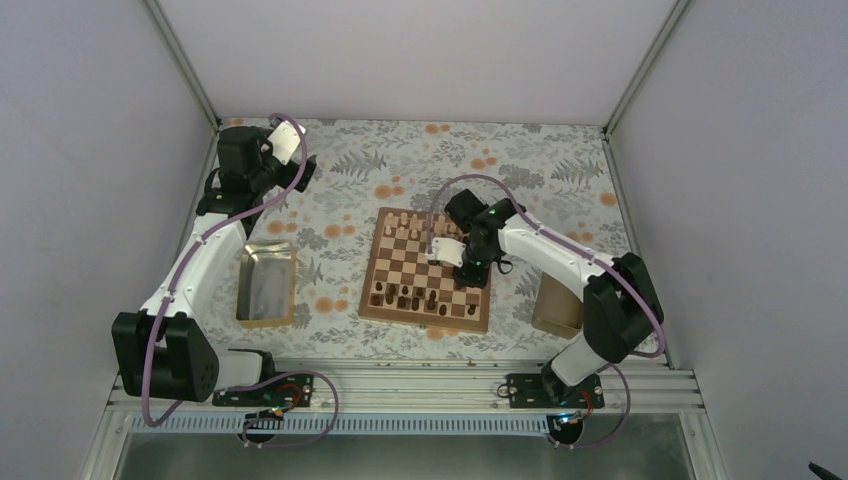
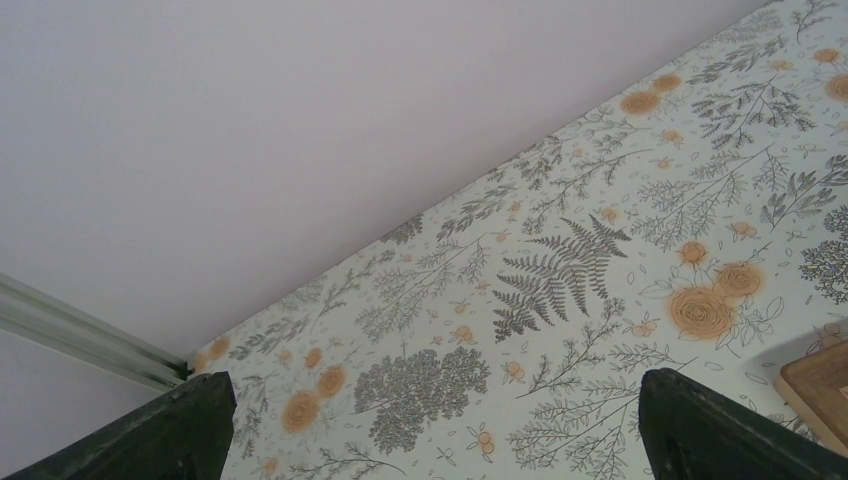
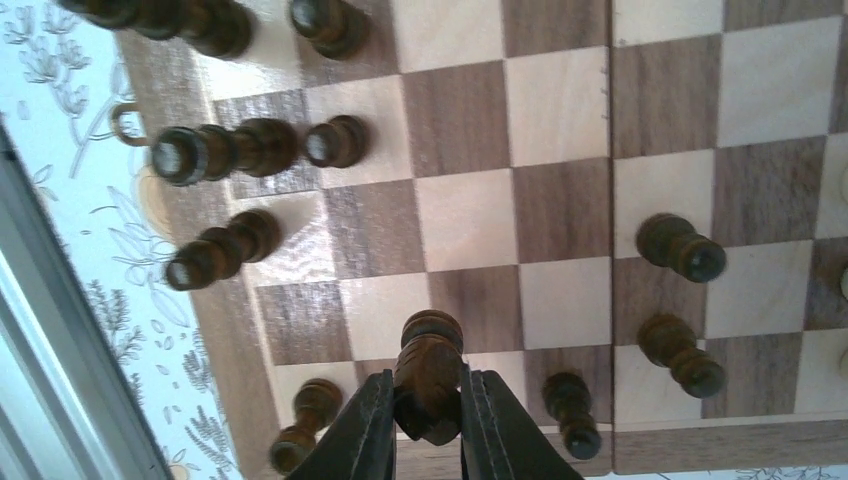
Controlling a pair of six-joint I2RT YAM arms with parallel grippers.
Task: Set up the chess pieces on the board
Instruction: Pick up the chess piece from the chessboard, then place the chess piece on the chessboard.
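The board (image 1: 410,266) lies at mid-table. Pale chess pieces (image 1: 405,222) stand along its far side and dark ones (image 1: 405,297) along its near side. My right gripper (image 1: 468,272) hangs low over the board's right part. In the right wrist view this gripper (image 3: 428,385) is shut on a dark chess piece (image 3: 430,365), its fingers (image 3: 365,425) pressed against both sides, above the board (image 3: 560,200) near its edge. Other dark pieces (image 3: 245,150) stand around it. My left gripper (image 1: 262,160) is at the far left, away from the board. It stands open and empty (image 2: 432,378) over the floral cloth.
A rectangular metal tray (image 1: 266,285) lies left of the board and a cardboard box (image 1: 556,305) right of it, partly under the right arm. Grey walls close in the table on three sides. A board corner (image 2: 825,385) shows in the left wrist view.
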